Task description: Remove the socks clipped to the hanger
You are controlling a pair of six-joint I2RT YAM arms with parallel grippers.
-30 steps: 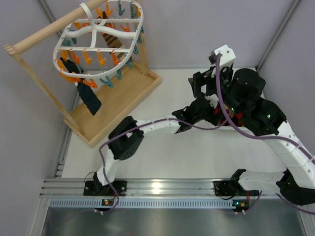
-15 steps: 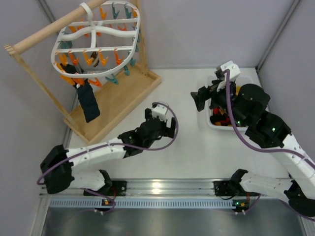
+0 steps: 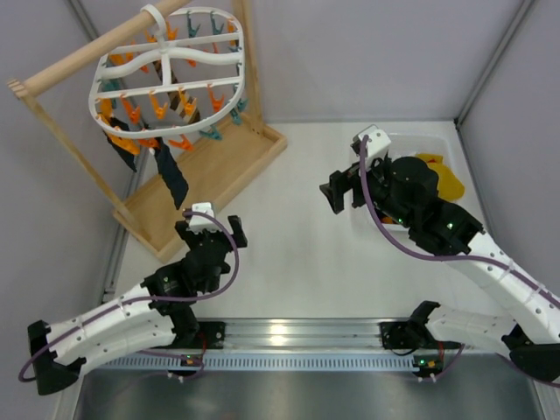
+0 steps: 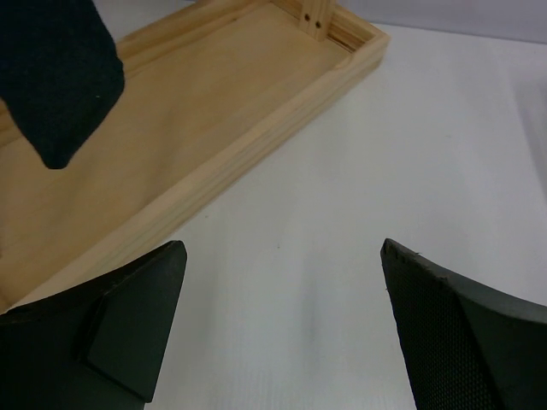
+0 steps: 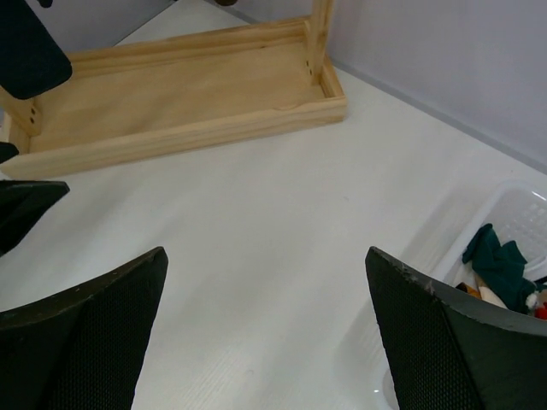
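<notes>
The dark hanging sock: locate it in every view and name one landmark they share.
Top external: dark sock upper left, dangling over the wooden tray.
Left wrist: dark sock in the top left corner, above the wooden tray.
Right wrist: dark sock, only its tip, at the top left corner.
Shared landmark: the wooden tray.

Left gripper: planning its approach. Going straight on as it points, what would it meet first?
Left gripper would likely pass over the table and the rim of the wooden tray, then meet the rack's upright or the back wall; the dark sock hangs left of that line. Depth unclear.
</notes>
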